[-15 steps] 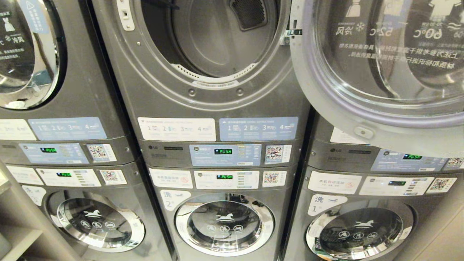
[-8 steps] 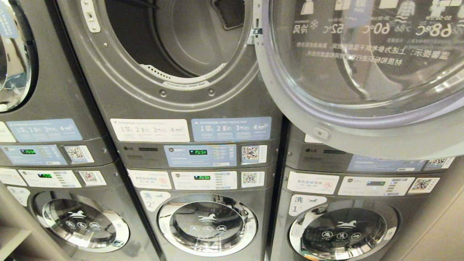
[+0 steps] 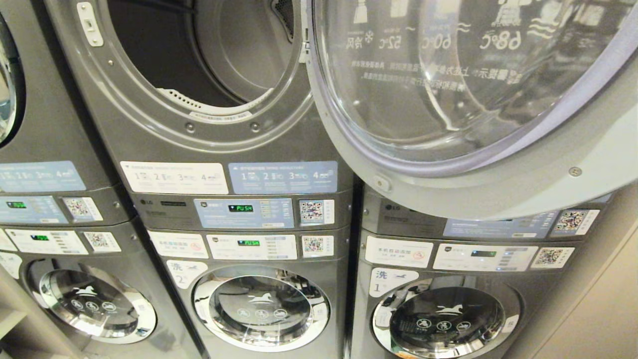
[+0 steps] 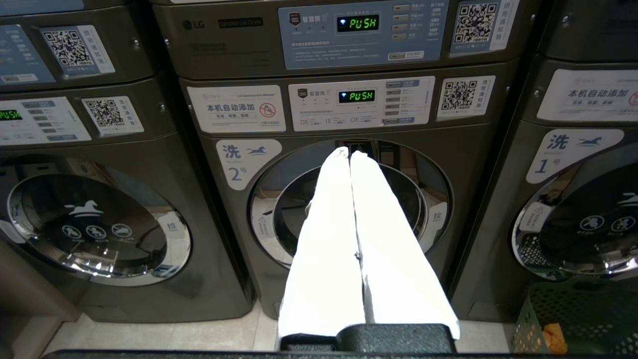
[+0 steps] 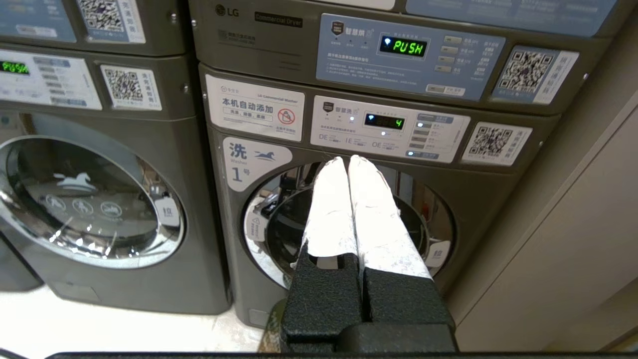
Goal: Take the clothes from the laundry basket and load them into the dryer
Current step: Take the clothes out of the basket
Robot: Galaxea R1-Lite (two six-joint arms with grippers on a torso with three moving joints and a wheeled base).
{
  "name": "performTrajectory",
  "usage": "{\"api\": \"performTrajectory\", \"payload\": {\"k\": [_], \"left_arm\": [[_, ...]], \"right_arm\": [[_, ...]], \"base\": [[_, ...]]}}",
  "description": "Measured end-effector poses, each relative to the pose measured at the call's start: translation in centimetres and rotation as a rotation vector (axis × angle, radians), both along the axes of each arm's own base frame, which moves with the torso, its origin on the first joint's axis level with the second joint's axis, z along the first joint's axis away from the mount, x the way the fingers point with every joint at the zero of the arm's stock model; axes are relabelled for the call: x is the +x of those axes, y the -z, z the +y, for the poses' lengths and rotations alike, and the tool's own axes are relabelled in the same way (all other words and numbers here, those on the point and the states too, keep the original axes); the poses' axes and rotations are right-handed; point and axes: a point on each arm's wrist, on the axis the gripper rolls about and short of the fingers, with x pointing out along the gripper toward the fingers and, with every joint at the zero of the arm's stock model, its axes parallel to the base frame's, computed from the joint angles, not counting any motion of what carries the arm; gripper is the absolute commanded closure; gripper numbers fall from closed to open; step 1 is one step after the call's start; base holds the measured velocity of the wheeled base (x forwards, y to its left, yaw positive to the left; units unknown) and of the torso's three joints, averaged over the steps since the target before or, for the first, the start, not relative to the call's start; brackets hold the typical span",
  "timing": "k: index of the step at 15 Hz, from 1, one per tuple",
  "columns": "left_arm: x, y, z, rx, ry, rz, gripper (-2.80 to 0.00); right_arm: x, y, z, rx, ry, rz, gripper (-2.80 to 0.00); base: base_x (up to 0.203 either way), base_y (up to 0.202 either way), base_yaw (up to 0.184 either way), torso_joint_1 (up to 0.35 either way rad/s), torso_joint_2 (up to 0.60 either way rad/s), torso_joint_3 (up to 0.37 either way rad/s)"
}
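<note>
The dryer (image 3: 199,60) sits in the upper half of the middle stack of grey machines, and its round mouth stands open onto a bare metal drum. Its door (image 3: 448,99) is swung out to the right of that mouth, so the clear glass and grey rim hang in front of the neighbouring stack. Below the dryer mouth, the control panel (image 3: 244,212) reads "PUSH" in green, and under that sits the closed porthole of washer number 2 (image 3: 261,306). Neither arm shows in the head view.

The left gripper (image 4: 349,155) hangs low in front of the washer number 2 porthole, its two white fingers pressed together and holding nothing. The right gripper (image 5: 347,162) is likewise low, in front of washer number 1 (image 5: 349,224), which stands to the right of the dryer's stack; its fingers are pressed together and hold nothing.

A corner of the green laundry basket (image 4: 573,314) shows on the floor before washer number 1, with something orange (image 4: 551,339) inside it.
</note>
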Motion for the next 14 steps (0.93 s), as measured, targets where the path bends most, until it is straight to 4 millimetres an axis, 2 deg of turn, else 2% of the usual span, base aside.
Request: {"api": "performTrajectory", "payload": {"k": [3,14], "left_arm": [[0.0,-0.05,0.0,-0.012,-0.001,-0.005,0.0],[0.0,-0.07,0.01,-0.047,-0.005,-0.006,0.0]], "right_arm": [[0.0,0.03,0.0,0.0,0.0,0.003,0.0],[0.0,0.02,-0.01,0.002,0.002,0.002,0.0]], "base": [[0.0,-0.136,0.001,0.003,0.0,0.002],[0.0,0.0,0.0,0.0,0.0,0.0]]}}
